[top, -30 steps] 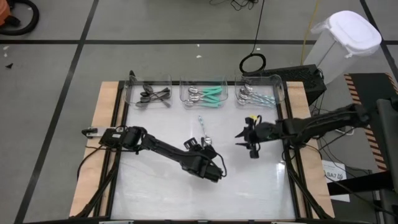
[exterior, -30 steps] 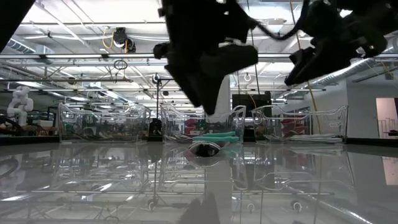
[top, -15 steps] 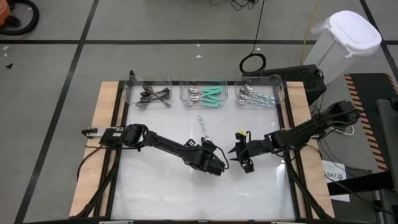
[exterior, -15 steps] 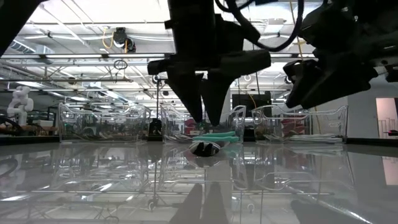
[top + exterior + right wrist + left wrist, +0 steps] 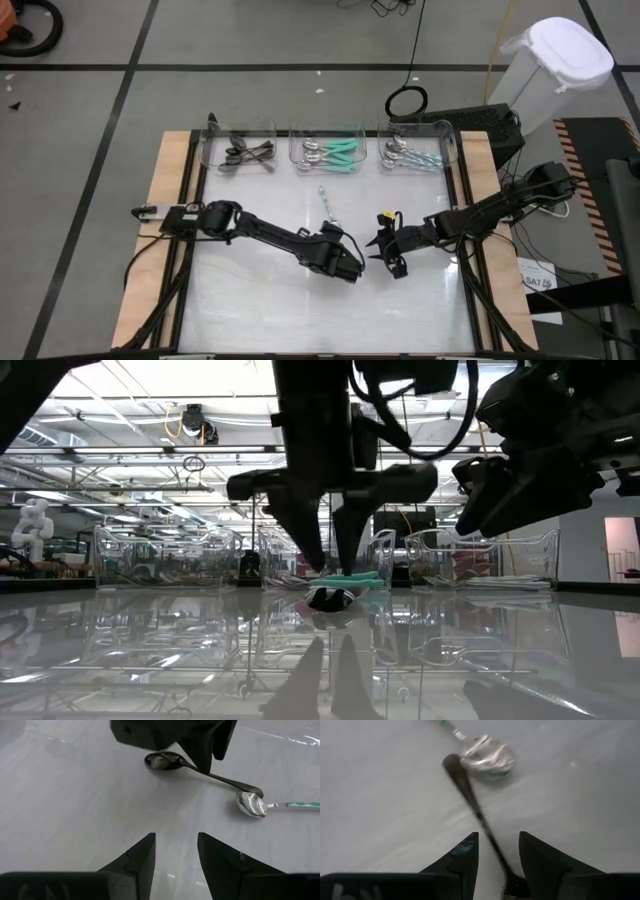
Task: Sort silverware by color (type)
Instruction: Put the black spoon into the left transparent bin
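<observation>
A dark spoon lies flat on the white table; in the right wrist view its bowl points toward the near side. Its handle end lies beside the bowl of a silver spoon with a teal-striped handle, which also lies flat. My left gripper points down, open, just above the table. Its fingers stand on either side of the dark spoon's handle near the bowl, without touching it. My right gripper hovers open just to the right of it.
Three clear bins stand along the far edge: dark utensils in the left one, teal-handled ones in the middle, pale-blue-handled ones in the right. Wooden borders frame the white table. Bare surface lies toward the near edge.
My left gripper has tipped until its fingers point more steeply down, and it has lowered over the dark spoon. My right gripper has moved toward the near edge and to the left, closer to the left gripper, then held still. Neither spoon has moved.
</observation>
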Robot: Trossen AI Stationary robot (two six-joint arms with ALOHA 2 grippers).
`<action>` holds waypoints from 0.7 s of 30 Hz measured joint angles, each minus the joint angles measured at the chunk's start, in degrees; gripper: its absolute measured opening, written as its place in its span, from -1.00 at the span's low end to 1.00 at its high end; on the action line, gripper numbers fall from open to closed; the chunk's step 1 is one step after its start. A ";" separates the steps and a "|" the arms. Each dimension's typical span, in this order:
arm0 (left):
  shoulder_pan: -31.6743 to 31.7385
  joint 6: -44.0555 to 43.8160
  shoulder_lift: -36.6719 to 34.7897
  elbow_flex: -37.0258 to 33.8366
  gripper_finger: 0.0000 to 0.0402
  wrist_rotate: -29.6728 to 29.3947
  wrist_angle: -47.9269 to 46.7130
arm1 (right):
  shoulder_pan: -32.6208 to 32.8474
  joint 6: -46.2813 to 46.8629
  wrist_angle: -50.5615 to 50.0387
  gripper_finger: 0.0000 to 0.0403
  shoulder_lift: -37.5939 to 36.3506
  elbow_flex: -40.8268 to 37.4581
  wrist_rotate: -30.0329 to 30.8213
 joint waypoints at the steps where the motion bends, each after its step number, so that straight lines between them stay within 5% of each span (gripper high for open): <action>1: -0.04 -0.35 0.18 0.00 -0.30 0.00 -0.64 | 0.00 -0.01 0.00 -0.30 0.00 0.00 0.00; 21: -0.37 -0.90 4.26 0.20 -0.30 -1.18 -0.69 | 0.00 1.78 -0.01 -0.30 0.00 0.00 -0.02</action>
